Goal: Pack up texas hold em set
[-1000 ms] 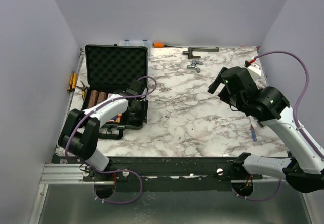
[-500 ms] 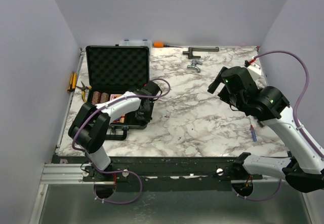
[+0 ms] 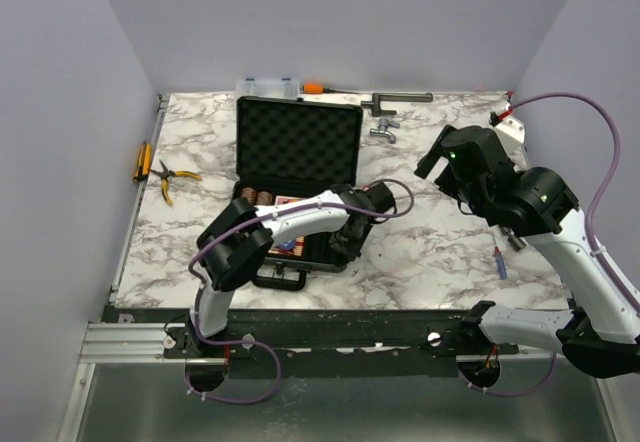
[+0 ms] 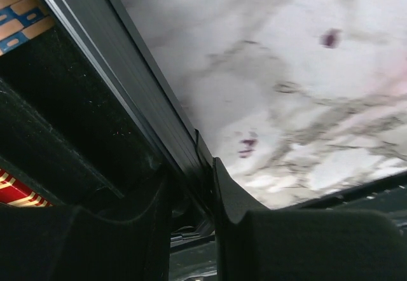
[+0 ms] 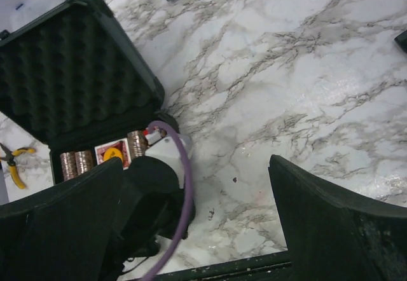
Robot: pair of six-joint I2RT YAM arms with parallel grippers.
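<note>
Case [image 3: 300,147] has slid right from the far-left corner to mid-surface, left gripper [image 4: 191,189] clamped on its right wall, right gripper [image 3: 432,159] spread wide, idle; chips [image 3: 250,202] and cards [image 3: 290,203] are in, lid unclosed.

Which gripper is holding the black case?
The left gripper, clamped on the side wall of the open black foam-lined hard case; the right gripper hangs open above the marble table.
</note>
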